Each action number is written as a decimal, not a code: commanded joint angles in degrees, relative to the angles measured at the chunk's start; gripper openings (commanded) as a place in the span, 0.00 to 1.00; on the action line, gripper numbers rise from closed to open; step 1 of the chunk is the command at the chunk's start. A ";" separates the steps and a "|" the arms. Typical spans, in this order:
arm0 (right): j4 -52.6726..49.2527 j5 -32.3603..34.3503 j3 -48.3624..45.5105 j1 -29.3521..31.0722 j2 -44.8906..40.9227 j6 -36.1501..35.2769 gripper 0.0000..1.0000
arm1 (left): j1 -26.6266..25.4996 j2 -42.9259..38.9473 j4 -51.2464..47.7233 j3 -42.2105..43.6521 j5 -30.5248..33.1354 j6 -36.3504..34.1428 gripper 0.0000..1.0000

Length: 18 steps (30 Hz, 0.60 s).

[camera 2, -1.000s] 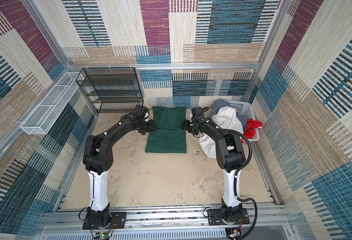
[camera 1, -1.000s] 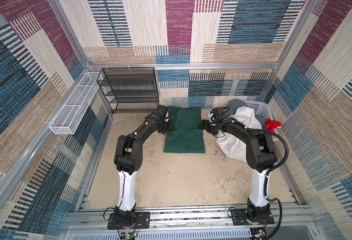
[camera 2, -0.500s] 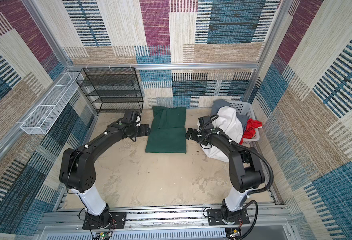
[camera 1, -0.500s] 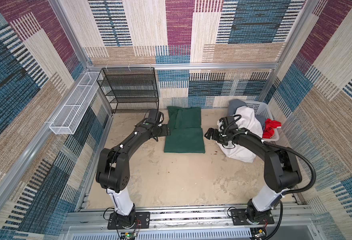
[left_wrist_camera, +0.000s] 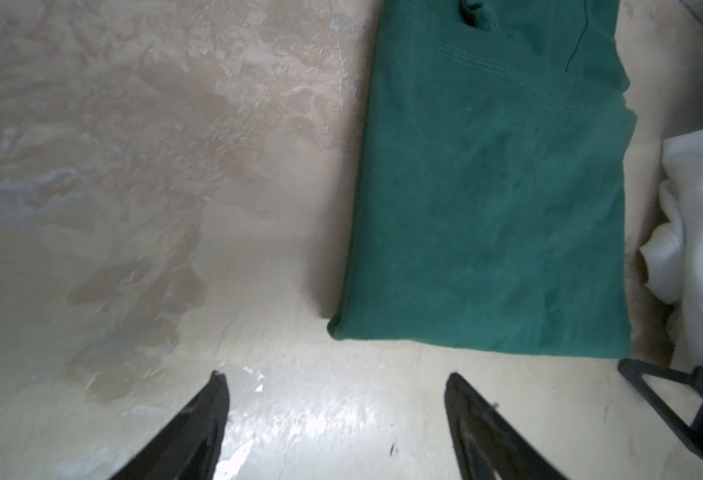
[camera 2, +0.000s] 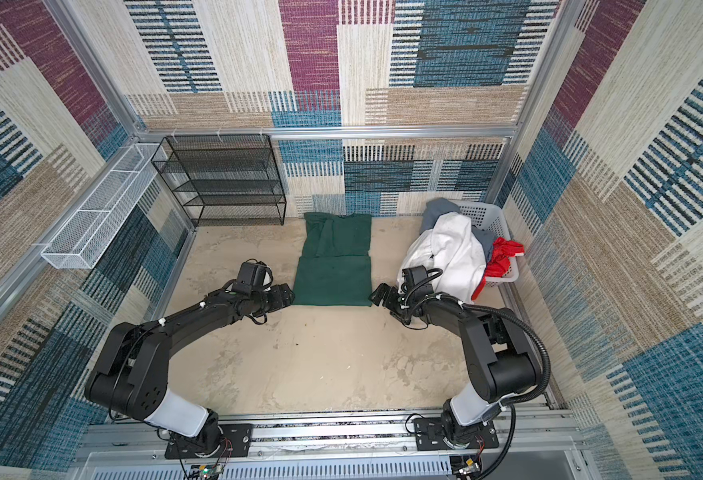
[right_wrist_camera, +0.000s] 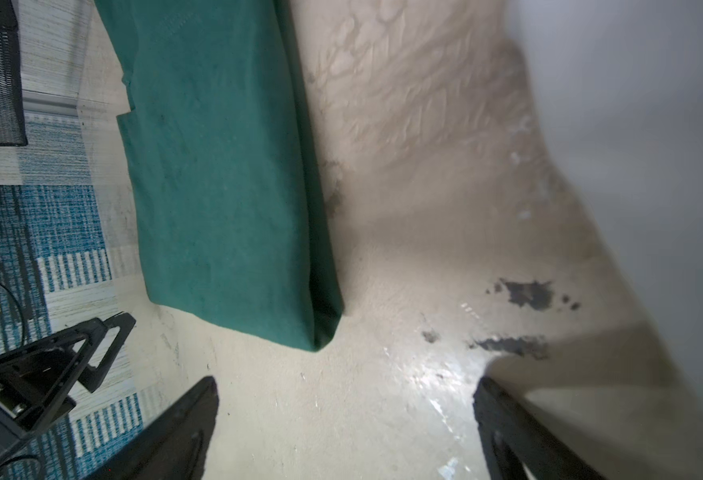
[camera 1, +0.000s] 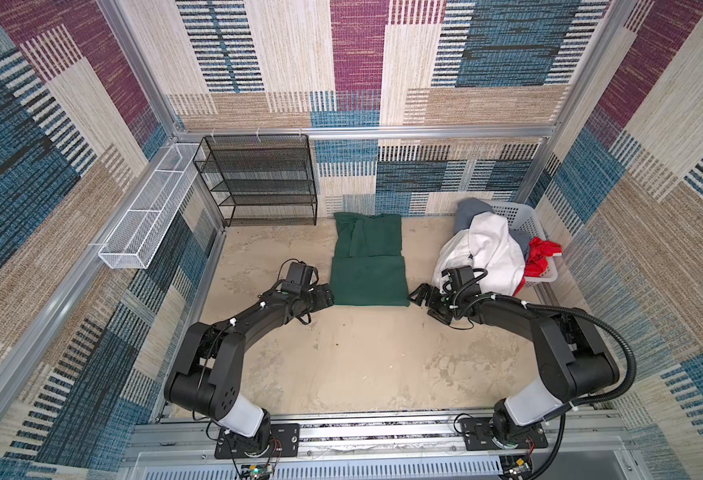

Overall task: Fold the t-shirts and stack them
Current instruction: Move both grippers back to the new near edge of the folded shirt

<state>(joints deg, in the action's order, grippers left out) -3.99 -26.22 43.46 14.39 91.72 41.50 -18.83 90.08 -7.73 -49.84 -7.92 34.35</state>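
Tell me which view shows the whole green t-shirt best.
Both top views: the green t-shirt lies there in full, near part folded over. Both wrist views catch that near folded part and some of the shirt beyond it, the far end cut off.

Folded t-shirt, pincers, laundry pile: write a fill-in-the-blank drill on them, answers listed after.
The folded t-shirt lying on the table is dark ____.
The left pincer and the right pincer both stand ____, holding nothing.
The white t-shirt spills over the rim of the pale plastic ____.
Missing words: green; open; basket.
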 commanded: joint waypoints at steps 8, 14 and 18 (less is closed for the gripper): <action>11.07 -3.84 -2.74 0.76 4.36 5.50 0.76 | -0.03 4.15 5.42 0.14 -5.32 5.81 0.76; 14.62 -3.95 -5.93 1.25 4.34 7.81 0.74 | -0.38 5.60 12.23 3.12 -9.78 10.99 0.73; 14.91 -3.74 -6.14 1.84 5.02 7.90 0.74 | -0.75 6.46 11.66 3.37 -9.22 11.34 0.72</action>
<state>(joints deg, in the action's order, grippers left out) 14.31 -30.98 37.82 15.81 95.88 48.16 -19.51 96.03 2.85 -46.87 -16.29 43.55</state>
